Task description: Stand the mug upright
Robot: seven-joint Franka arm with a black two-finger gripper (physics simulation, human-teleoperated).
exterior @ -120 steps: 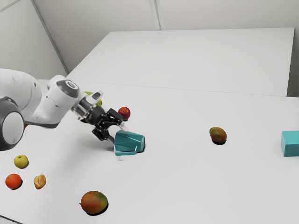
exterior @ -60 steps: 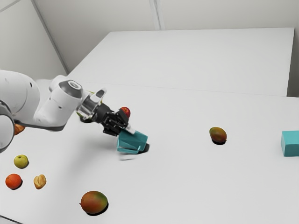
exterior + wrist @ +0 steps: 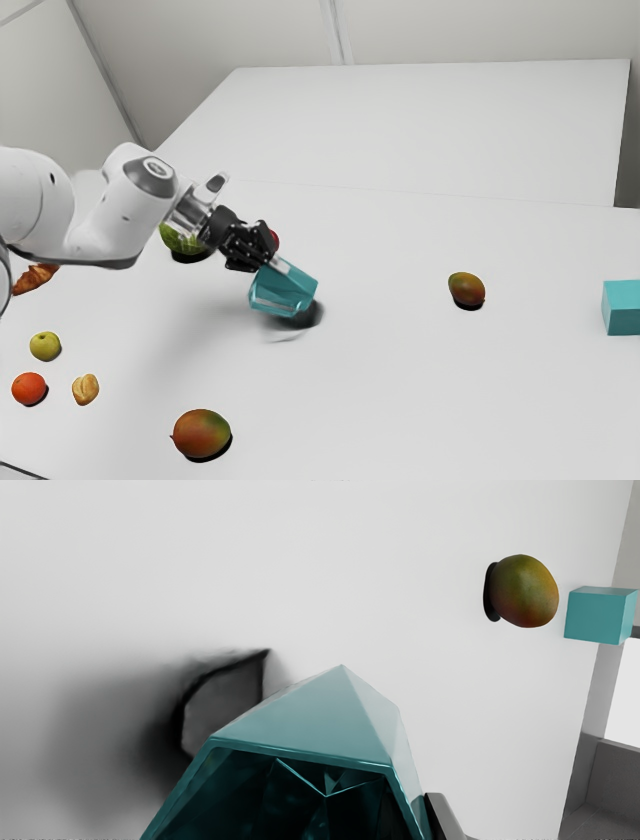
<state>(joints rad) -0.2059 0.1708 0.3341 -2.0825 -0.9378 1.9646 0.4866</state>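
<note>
The teal faceted mug [image 3: 284, 289] hangs tilted a little above the table, its shadow on the surface beneath it. My gripper [image 3: 275, 264] holds it from the upper left, shut on the wall near its rim. In the wrist view the mug [image 3: 310, 717] has its open mouth toward the camera, with the dark inside showing. There my gripper [image 3: 419, 820] has one finger against the outside of the mug's wall; the other finger is hard to make out in the dark interior.
A mango [image 3: 467, 289] and a teal block [image 3: 622, 308] lie toward the exterior view's right. Another mango [image 3: 201, 434] is nearer the front. A red fruit [image 3: 274, 240] sits behind the gripper, a green melon [image 3: 184, 240] beside the arm, and small foods at the left.
The mug has risen from lying on its side on the table and tipped, its mouth end higher. My hand has moved up with it, and a gap to its shadow has opened.
</note>
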